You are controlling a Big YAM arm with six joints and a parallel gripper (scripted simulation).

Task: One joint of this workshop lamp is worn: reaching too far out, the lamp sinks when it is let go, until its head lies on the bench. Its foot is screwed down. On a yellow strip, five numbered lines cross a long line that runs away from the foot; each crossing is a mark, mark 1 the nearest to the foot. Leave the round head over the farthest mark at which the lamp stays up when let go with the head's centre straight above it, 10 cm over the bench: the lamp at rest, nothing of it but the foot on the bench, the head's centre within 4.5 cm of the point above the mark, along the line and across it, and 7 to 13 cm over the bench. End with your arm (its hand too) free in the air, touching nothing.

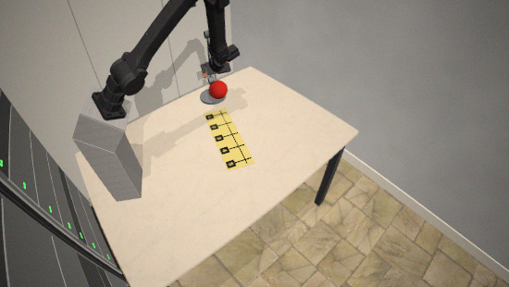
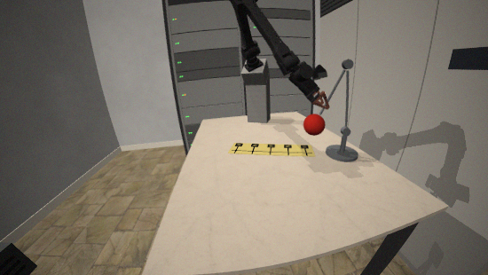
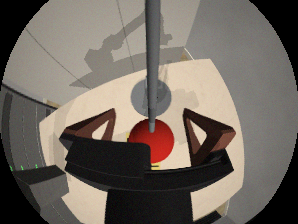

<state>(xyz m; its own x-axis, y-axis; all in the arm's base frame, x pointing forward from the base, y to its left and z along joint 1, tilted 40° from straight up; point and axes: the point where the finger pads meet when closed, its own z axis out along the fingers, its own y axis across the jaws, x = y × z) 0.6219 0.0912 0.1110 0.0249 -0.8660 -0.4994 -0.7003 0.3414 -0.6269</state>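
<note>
Pale bench point(image 1: 278, 139) carries the yellow strip point(image 1: 229, 139); the gripper point(image 3: 154, 133), jaws apart and empty, straddles the lamp rod point(image 3: 152, 63) above the red head point(image 3: 150, 141), apparently to grasp it.

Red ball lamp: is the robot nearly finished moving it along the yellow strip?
Not nearly. Nothing looks done: the red head hangs near the foot, short of the yellow strip. In hand: the gripper, jaws open and empty, hovers above the head around the lamp's rod. Left: grasping, moving it outward, testing the marks.
</note>
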